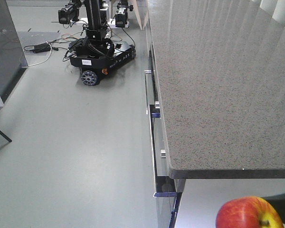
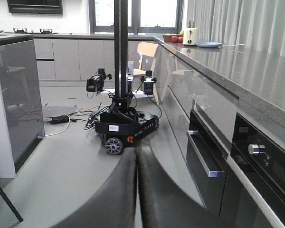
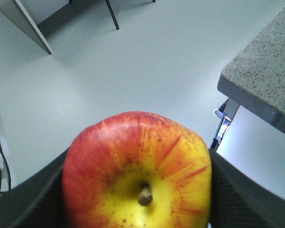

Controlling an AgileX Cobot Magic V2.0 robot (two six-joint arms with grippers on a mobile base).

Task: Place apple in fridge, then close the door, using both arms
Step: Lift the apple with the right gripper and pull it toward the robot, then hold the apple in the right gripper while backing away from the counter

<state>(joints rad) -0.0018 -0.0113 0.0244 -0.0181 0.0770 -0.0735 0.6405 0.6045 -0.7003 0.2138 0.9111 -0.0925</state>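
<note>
Off the near corner of the worktop (image 1: 218,85), above the floor (image 3: 133,61): one apple (image 3: 137,173), stem end facing the wrist camera, clamped between the two fingers (image 3: 249,194) of the right gripper (image 3: 137,199). Left gripper (image 2: 137,190): fingers pressed together, nothing held.

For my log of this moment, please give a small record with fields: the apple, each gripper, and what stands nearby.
apple: red and yellow, stem facing the right wrist camera
right gripper: shut on the apple, a finger at each side
left gripper: shut, empty
counter: grey stone top, apple not on it
wheeled base: black, far off on the floor
</note>
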